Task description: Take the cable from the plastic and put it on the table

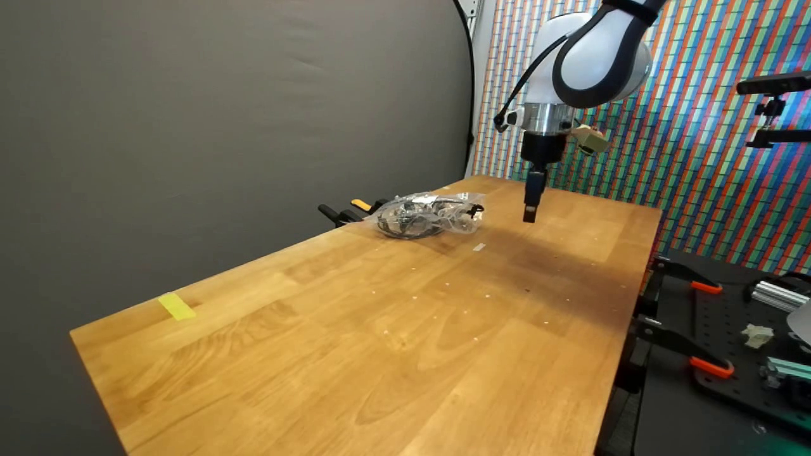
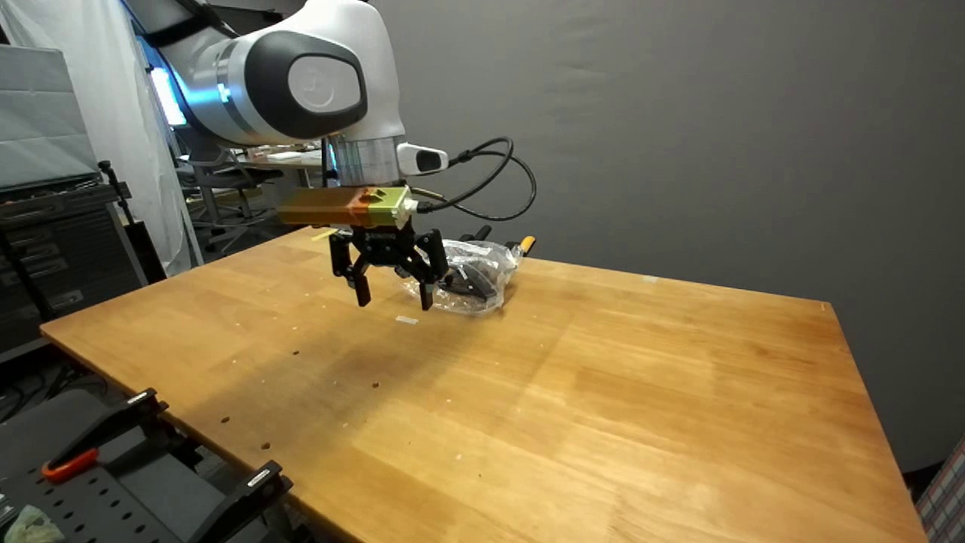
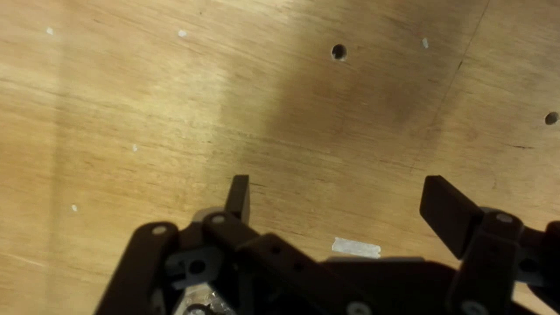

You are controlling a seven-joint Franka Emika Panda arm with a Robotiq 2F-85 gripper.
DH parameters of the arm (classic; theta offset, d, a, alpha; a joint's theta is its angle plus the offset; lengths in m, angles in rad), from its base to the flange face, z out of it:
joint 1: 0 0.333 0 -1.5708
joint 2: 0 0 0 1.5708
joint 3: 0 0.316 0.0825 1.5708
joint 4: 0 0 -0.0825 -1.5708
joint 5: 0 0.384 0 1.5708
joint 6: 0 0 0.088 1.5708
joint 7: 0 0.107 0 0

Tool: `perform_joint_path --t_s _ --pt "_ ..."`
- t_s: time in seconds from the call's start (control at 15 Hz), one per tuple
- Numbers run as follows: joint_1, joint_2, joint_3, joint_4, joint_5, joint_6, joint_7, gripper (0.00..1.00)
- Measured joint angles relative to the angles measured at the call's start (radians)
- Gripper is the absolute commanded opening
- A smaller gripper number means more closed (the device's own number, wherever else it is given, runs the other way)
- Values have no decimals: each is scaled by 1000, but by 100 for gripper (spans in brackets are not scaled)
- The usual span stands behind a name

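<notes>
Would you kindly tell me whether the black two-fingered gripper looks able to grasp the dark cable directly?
Probably not: the gripper is open, but a clear plastic bag wraps the cable.

One tool (image 2: 395, 299) with two fingers (image 3: 448, 214), one worktop (image 1: 380, 361), one plastic bag (image 1: 427, 216), one yellow tape strip (image 1: 177, 306), two orange-tipped clamps (image 1: 687, 348).

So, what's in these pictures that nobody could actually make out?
Where the cable starts and ends, in both exterior views: obscured by the shiny, creased plastic bag.
Most of the bag, in the wrist view: hidden behind the tool and cut off by the bottom edge.
The rest of the robot's arm, in both exterior views: cut off by the top edge.
</notes>
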Motion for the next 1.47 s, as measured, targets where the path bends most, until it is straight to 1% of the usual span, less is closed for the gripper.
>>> perform_joint_path --t_s 0.13,0.33,0.53,0.67,0.93,1.2,1.47 --pt "-28 26 27 3 74 65 -86 100" --pt "-102 58 113 16 208 139 -226 100" --pt "-185 94 211 48 319 162 -337 100" --pt "-228 121 257 76 366 162 -385 100" --pt "-296 182 321 138 402 175 -471 100" --pt "-361 248 374 194 404 209 -551 100" --pt "-426 302 432 243 404 231 -594 100"
